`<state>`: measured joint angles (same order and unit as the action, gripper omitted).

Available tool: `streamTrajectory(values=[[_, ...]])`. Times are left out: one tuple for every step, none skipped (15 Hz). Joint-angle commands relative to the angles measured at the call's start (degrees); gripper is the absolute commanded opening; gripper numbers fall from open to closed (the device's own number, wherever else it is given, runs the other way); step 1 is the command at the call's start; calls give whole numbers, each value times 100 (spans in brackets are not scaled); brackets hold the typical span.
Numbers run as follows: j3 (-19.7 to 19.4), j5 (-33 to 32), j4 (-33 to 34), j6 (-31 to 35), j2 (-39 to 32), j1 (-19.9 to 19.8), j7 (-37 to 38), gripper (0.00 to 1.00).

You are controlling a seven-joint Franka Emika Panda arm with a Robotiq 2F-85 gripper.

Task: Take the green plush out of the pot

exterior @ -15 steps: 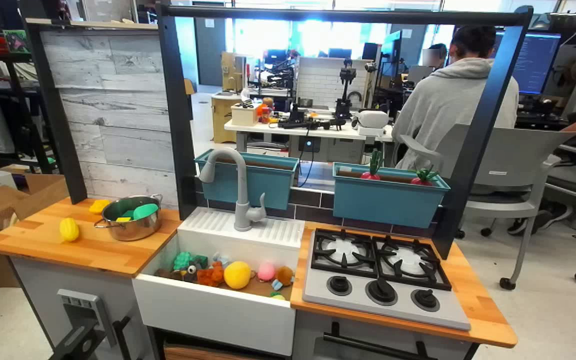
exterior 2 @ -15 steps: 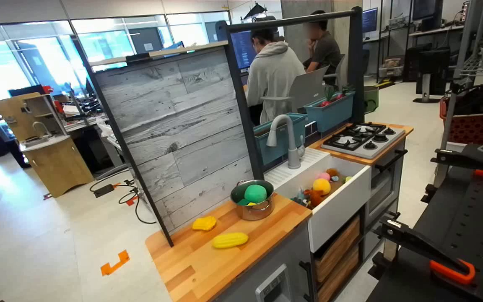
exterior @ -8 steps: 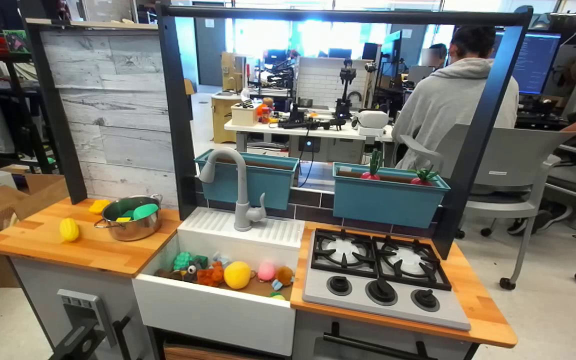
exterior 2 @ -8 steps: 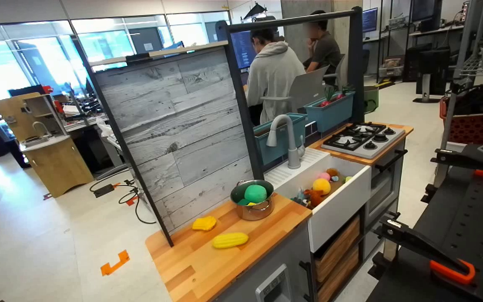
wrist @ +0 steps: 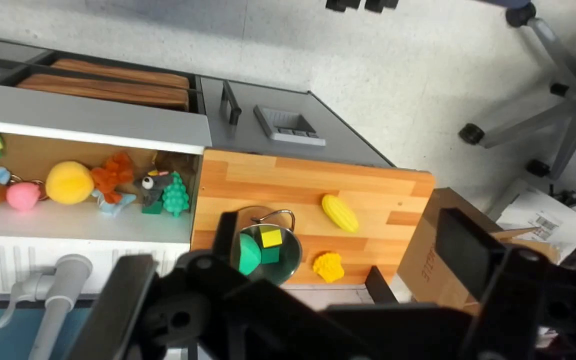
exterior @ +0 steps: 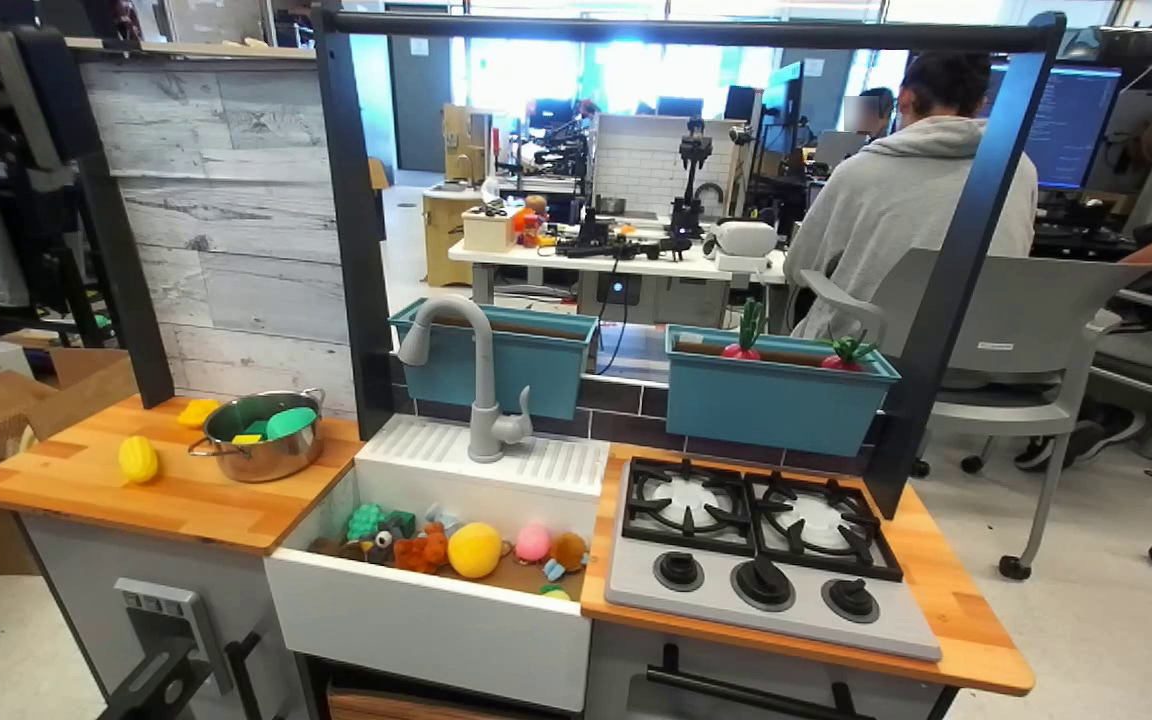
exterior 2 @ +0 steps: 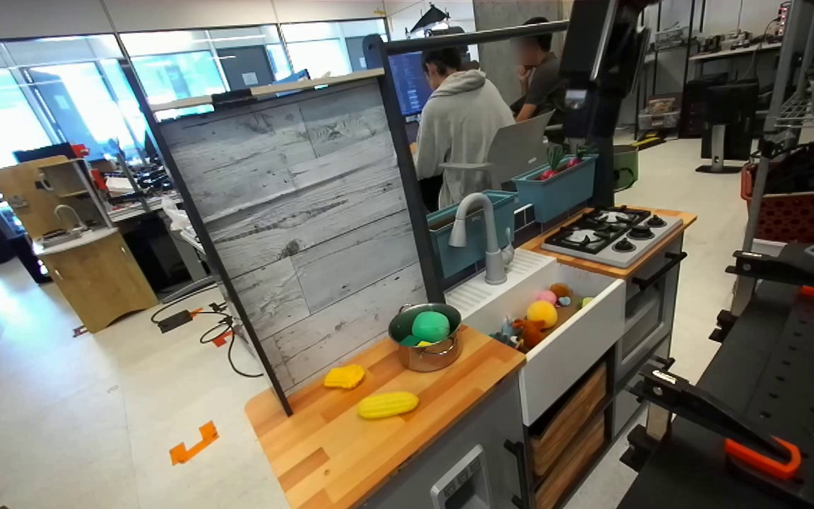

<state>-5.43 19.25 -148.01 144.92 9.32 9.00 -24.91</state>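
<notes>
The green plush (exterior: 290, 423) is a smooth rounded lump inside a shiny metal pot (exterior: 276, 462) with loop handles, on the wooden counter. Both also show in an exterior view, the plush (exterior 2: 431, 326) bulging at the pot's (exterior 2: 435, 358) rim. In the wrist view, my gripper (wrist: 345, 245) is open and empty, its fingers wide apart, high above the counter. Its left finger partly covers the plush (wrist: 249, 254) and the pot (wrist: 290, 257). A yellow block (wrist: 271, 238) and a dark green block (wrist: 270, 255) lie in the pot beside the plush.
A ridged yellow toy (wrist: 340, 212) and a crumpled yellow piece (wrist: 328, 266) lie beside the pot. A grey wood-pattern panel (exterior 2: 294, 212) stands behind it. The white sink (exterior: 426, 620) holds several toys, with a grey faucet (exterior: 483, 380) above. A stove (exterior: 766, 540) stands beyond.
Dark parts of my arm have come into both exterior views, at the upper left in one and the upper right in the other. The pot and plush have not moved.
</notes>
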Motion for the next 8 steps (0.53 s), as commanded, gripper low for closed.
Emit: streamTrajectory(values=[[280,1180,860,980,-1443,198,-428,100],[461,1417,1166,1088,-1802,133,-495,100],[670,1517,1475,1197,-2151,10,-435,100],[872,1507,1804,1325,-2514,-113,-308,100],[1011,1336,2128,1475,-2877,-199,-68,100],[1092,1058,2466,1550,-3232,-261,214,100],[1068,662,2779,1608,-3591,-245,619,100],[1001,281,3111,1609,-3939,-200,1012,100]])
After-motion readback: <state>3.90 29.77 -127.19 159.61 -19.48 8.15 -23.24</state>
